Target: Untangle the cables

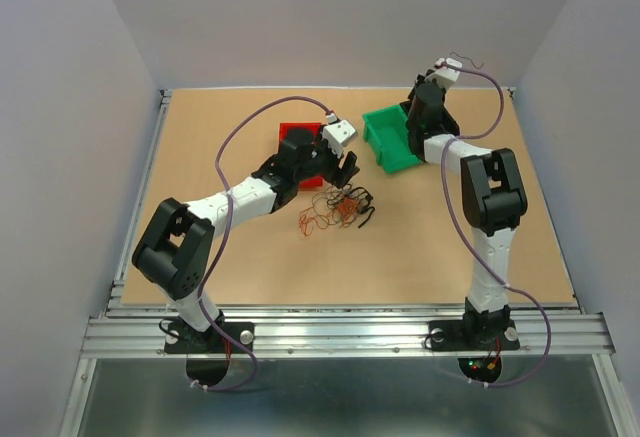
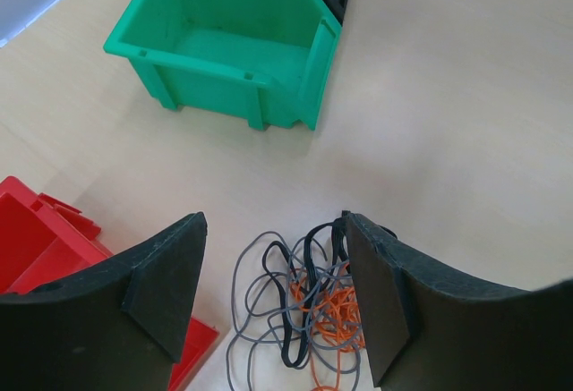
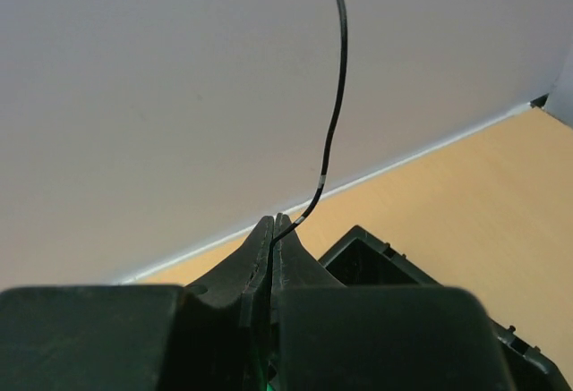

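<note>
Bins take up the far half of the counter (image 1: 450,247): a green bin (image 2: 224,78) stands beyond the cables (image 2: 309,315). A red bin (image 2: 36,248) sits to the left with its near corner just beside the bunch, and from above it is partly hidden under the left arm (image 1: 240,197). A black bin (image 3: 376,257) shows just behind the green one. The cables lie on the counter near its middle, between the red and green bins but closer to the red — a loose knot of grey, black and orange loops, with the orange strands at the core. The left jaws hang over the bunch spread wide, one finger on each side of it, holding nothing. The edge of the right-hand finger overlaps a black loop, and I cannot tell whether it touches. The right arm (image 1: 485,192) is raised by the far side of the green bin, well apart from the bunch. Its jaws are pressed fully together on a black wire (image 3: 333,114) — thin, with pale bands — which rises from the tips and runs out of the top of the wrist view.
</note>
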